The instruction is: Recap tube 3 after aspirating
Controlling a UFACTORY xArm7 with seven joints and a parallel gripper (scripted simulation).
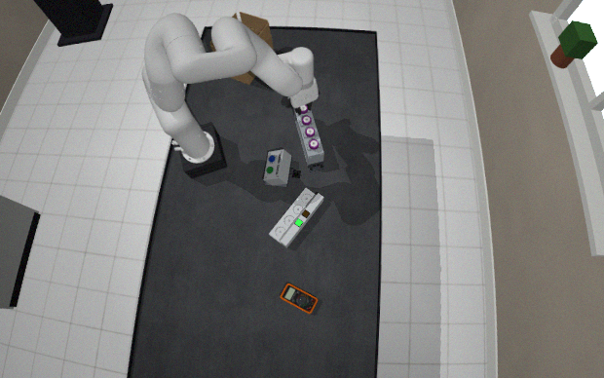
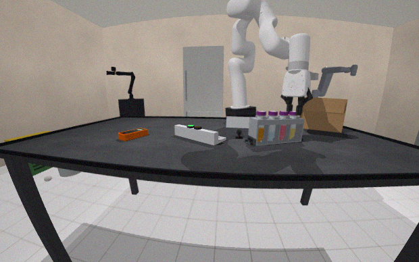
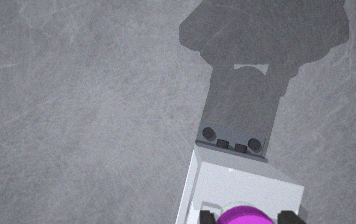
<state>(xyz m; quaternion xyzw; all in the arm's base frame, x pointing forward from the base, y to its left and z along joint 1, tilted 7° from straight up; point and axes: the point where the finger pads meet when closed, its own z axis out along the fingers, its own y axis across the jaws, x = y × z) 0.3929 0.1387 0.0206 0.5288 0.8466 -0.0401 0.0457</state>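
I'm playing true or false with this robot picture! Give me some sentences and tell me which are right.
1. The green lamp on the cap tray is lit. True.
2. One cap lies in a nest on the tray. False: all four purple caps sit on their tubes.
3. The gripper is shut on the end cap of the row. True.
4. The orange meter lies right beside the tubes. False: it lies far off, beyond the cap tray.
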